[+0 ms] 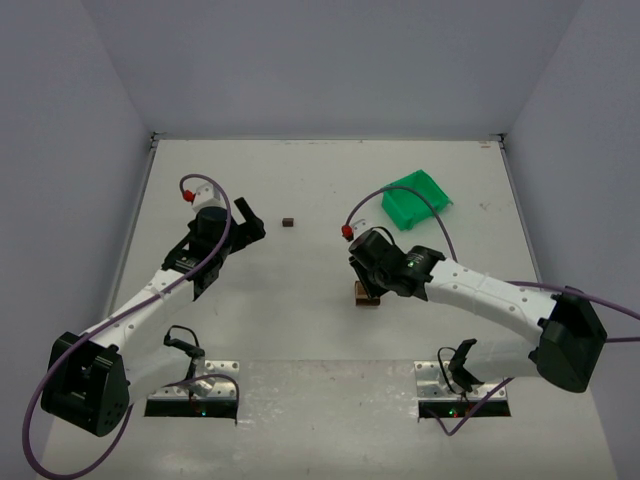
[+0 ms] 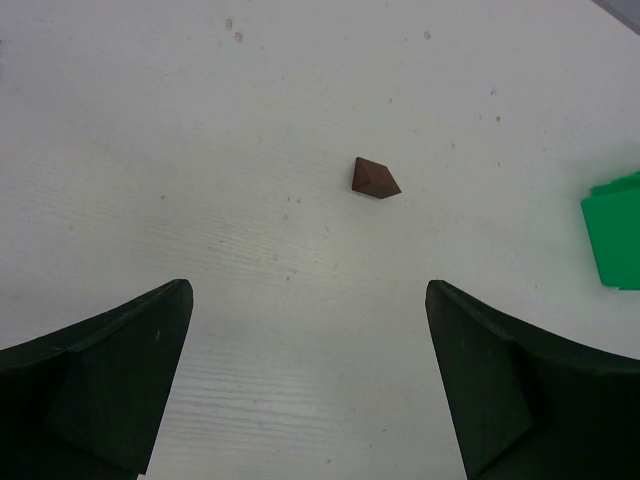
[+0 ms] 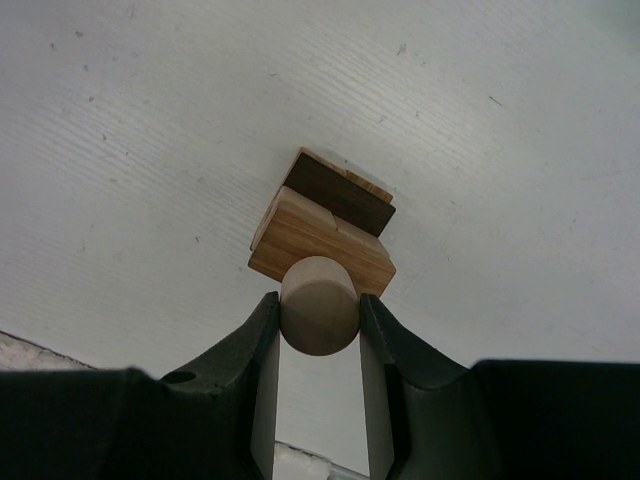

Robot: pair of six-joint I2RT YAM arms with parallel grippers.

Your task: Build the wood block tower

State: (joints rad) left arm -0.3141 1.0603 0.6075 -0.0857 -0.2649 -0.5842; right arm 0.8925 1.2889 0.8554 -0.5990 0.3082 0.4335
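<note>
The wood block tower (image 3: 325,230) is a small stack of light tan and dark brown blocks on the table; in the top view the tower (image 1: 366,295) peeks out under the right arm. My right gripper (image 3: 319,305) is shut on a short tan cylinder (image 3: 318,305), held just over the stack's near edge. A lone dark brown block (image 2: 374,178) lies on the table ahead of my left gripper (image 2: 308,300), which is open and empty. The same block (image 1: 288,221) sits right of that gripper (image 1: 245,225) in the top view.
A green plastic bin (image 1: 415,198) stands at the back right, its corner also visible at the right edge of the left wrist view as the bin (image 2: 615,230). Grey walls enclose the white table (image 1: 300,330) on three sides.
</note>
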